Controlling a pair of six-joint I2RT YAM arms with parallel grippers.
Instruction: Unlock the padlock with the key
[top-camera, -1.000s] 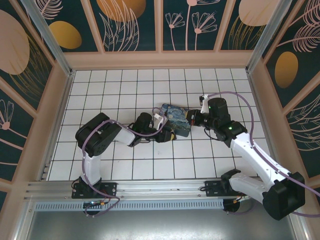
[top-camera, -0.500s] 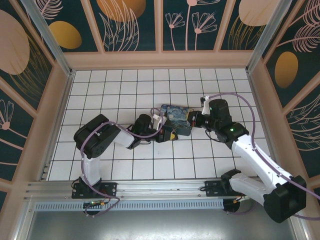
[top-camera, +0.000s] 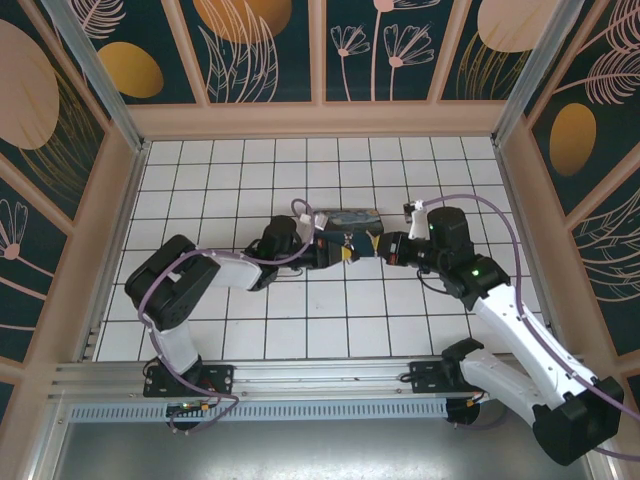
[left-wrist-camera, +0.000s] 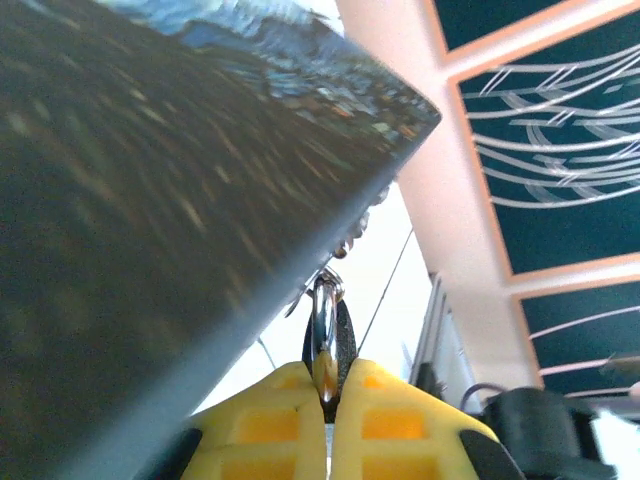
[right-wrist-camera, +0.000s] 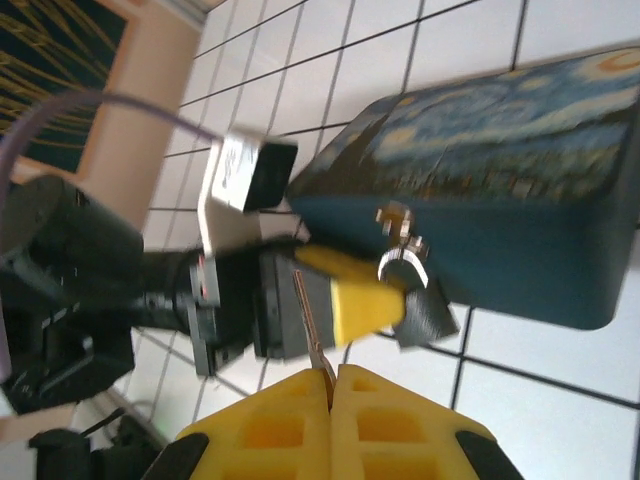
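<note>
1. My right hand (right-wrist-camera: 328, 378) is pinched closed on the one key (right-wrist-camera: 306, 318), with the blade pointing away from me.
2. My left hand (left-wrist-camera: 326, 382) is clamped on the one padlock (left-wrist-camera: 330, 325), shackle up.
3. The padlock sits at the clasp of one blue tin (right-wrist-camera: 500, 190), near the key.
4. The tin rests mid-bench (top-camera: 300, 310), with both my hands at its near side.

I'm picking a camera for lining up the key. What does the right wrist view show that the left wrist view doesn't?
Right wrist adds: the key pinched in the right gripper. Left wrist adds: the patterned side wall beyond the tin. Shared: the tin, and the left gripper shut on the padlock hanging at the tin's latch.
</note>
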